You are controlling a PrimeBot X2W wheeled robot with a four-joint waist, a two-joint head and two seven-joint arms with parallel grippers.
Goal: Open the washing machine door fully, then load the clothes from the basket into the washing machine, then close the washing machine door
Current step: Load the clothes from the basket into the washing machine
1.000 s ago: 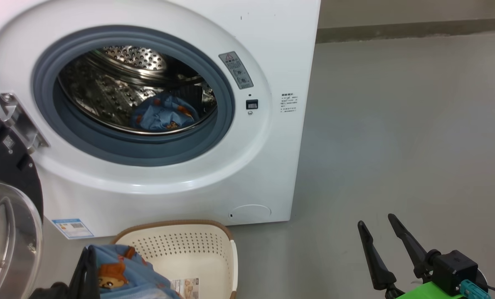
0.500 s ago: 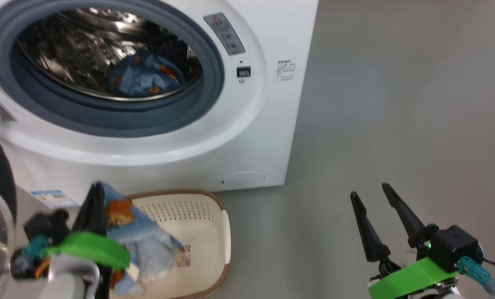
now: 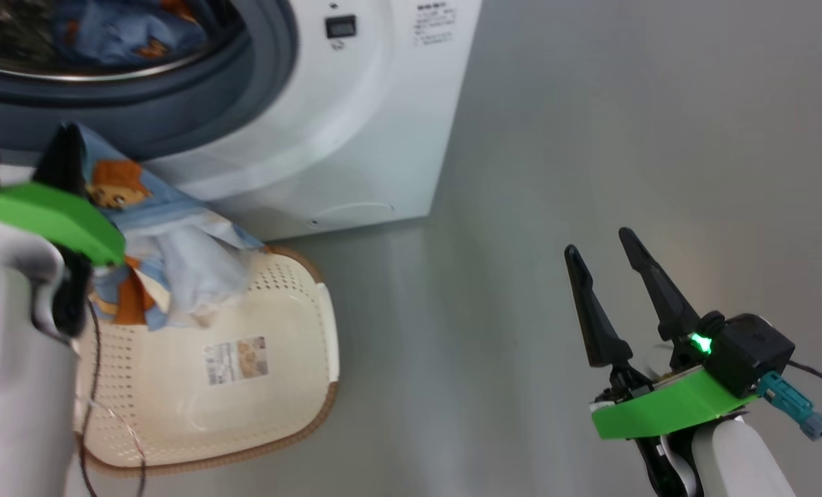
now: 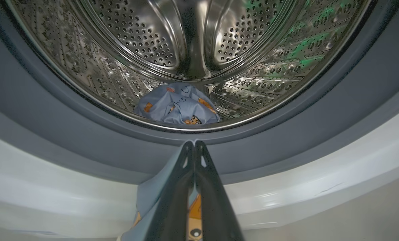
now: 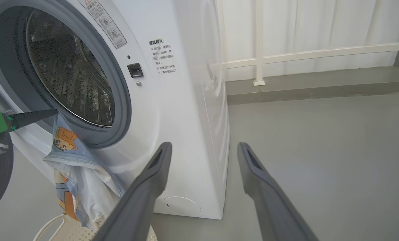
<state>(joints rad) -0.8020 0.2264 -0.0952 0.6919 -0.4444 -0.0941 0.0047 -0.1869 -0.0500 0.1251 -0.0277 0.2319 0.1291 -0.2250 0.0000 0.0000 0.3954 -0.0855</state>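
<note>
- Your left claw point(image 3: 62, 148) is clamped tight on the clothes point(image 3: 155, 235), with blue bear-print fabric pinched between the pressed-together fingers.
- That piece hangs from the tips, above the basket point(image 3: 324, 359) and just in front of the washer point(image 3: 355, 124). Its white lining trails down to the basket's rim (touching or not, you can't tell).
- In the left wrist view, your tips sit against the lower gasket point(image 4: 52, 134) and point into the drum point(image 4: 145, 43).
- A second bear-print piece point(image 4: 179, 107) lies bunched at the drum's bottom.
- A label point(image 3: 237, 359) lies on the basket's floor.
- Your right claw point(image 3: 597, 241) gapes wide and holds nothing, over the grey floor point(image 3: 590, 103) well to the right of the washer.
</note>
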